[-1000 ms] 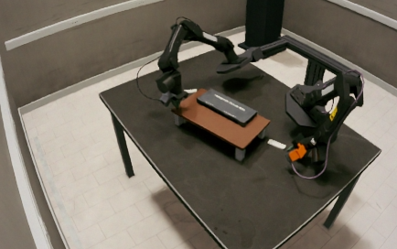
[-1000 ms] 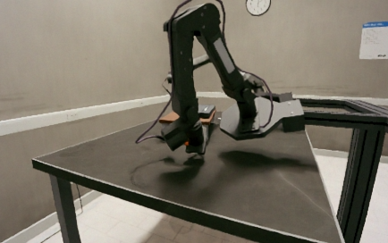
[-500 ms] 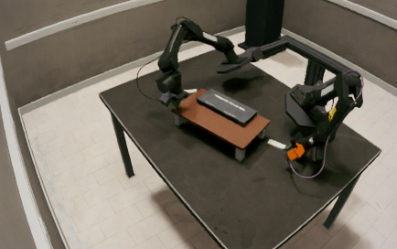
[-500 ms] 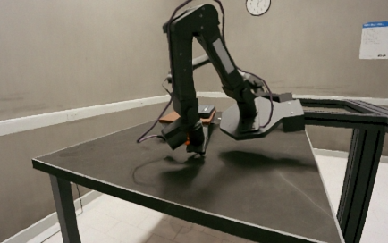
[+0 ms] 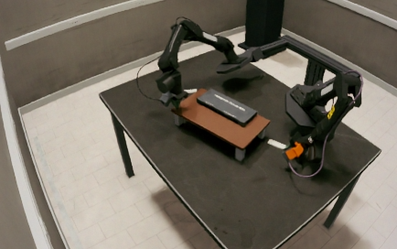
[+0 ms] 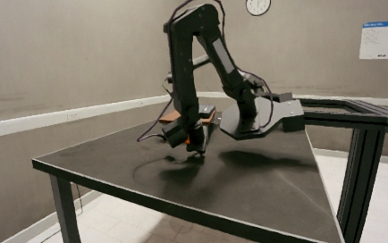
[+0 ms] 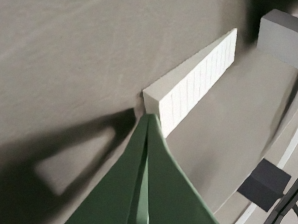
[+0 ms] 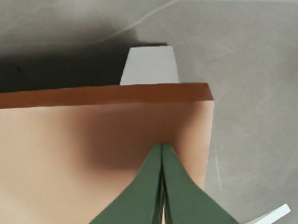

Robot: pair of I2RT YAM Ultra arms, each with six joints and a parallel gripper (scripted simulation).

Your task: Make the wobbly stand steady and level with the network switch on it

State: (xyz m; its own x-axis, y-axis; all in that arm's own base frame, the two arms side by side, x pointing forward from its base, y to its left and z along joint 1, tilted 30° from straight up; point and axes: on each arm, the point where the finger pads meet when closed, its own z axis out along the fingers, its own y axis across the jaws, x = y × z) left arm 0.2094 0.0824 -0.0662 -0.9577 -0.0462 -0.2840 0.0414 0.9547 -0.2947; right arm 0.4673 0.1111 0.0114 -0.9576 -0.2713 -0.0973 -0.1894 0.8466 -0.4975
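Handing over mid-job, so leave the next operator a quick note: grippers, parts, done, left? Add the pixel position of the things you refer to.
Left gripper [image 5: 286, 147] [image 6: 202, 155] [image 7: 146, 116]: shut, empty, at the near wedge's [image 5: 276, 144] [image 7: 192, 80] thick end.
Right gripper [image 5: 177, 108] [image 8: 161, 146]: shut, empty, over a stand [image 5: 215, 124] [image 6: 170, 117] [image 8: 75, 160] corner; contact unclear.
Far wedge [image 5: 190, 91] [image 8: 270, 216]: beside the stand's other end.
Done: switch [image 5: 227, 107] [image 6: 206, 110] is on the stand.
Left: likely slide the near wedge under the leg, then check level.
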